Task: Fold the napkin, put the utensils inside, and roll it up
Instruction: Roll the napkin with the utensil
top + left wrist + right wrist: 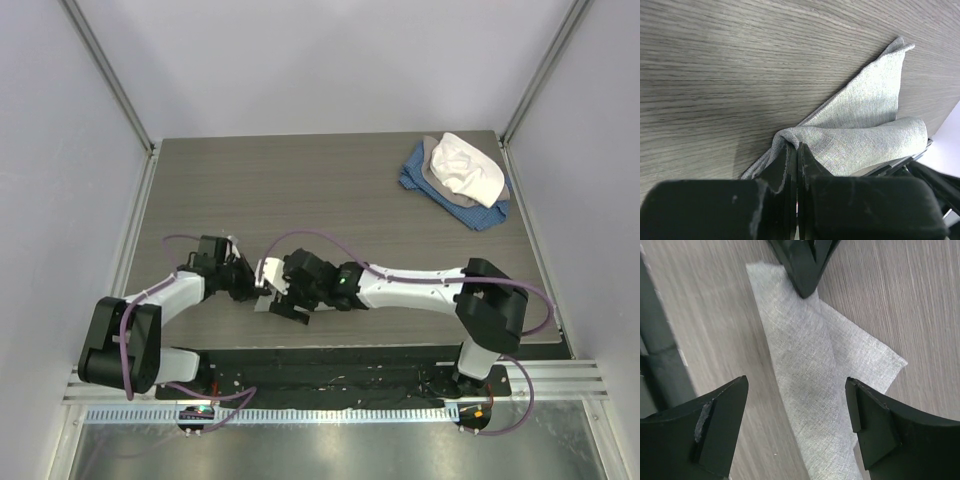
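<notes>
Through the left wrist camera we see the left gripper (793, 150) at lower centre of the frame. Its jaws are pressed together on a raised fold of the plain light grey soft cloth napkin (865, 120), pinching the fabric between them. From that pinch the napkin spreads toward the right over the dark grey wood-grain table (740, 60). One pointed corner lies flat at the upper right, and a second layer curls over into a soft roll at the right edge of the frame.

Through the right wrist camera we see the right gripper (796, 385) spread wide, its two black fingers (715, 425) standing in the lower corners and holding nothing. The napkin lies folded over on the table between and below them, running from upper left to lower centre with a corner pointing right. The left-hand fingertip does not touch the cloth; we cannot tell whether the right-hand one does. The dark tip of the left gripper shows at top centre of this view, on the napkin's upper edge.

In the overhead view both grippers meet low in the frame, just left of centre, near the table's front edge. Only a small pale patch of napkin shows between them. A heap of blue, grey and white cloths (458, 180) sits at the upper right of the table, well apart from both arms.
</notes>
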Tool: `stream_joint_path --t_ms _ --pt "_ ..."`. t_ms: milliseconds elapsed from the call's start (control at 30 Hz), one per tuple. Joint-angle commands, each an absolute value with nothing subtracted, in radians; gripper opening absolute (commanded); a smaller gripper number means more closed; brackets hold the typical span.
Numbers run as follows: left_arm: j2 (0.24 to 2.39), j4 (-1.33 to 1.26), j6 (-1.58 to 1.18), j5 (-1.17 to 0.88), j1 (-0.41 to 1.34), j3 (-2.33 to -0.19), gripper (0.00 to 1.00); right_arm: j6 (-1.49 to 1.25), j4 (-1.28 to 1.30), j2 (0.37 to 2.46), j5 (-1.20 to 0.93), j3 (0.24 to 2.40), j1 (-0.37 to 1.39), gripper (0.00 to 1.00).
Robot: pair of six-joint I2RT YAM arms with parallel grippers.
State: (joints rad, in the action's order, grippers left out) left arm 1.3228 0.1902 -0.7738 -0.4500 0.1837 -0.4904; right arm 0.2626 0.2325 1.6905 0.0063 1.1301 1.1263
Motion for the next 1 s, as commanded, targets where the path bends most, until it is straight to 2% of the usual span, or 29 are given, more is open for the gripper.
stream_joint_path --t_ms 0,467,733,867,967 --pt "1.339 0.222 -0.749 -0.456 0.187 -0.523 0.0 0.351 0.152 1.723 0.204 1.123 1.144 0.87" --pt "1.373 0.224 -0.747 -0.449 0.187 -0.549 0.0 0.368 0.175 1.802 0.115 1.134 1.144 0.83" --pt "1.393 0.224 -0.744 -0.453 0.187 -0.566 0.0 0.347 0.193 1.85 0.054 1.138 1.12 0.77" --pt "1.399 0.224 -0.741 -0.453 0.187 -0.571 0.0 0.333 0.207 1.865 0.02 1.138 1.097 0.69" --pt "1.394 0.225 -0.73 -0.451 0.187 -0.583 0.02 0.321 0.239 1.879 -0.056 1.15 1.077 0.53"
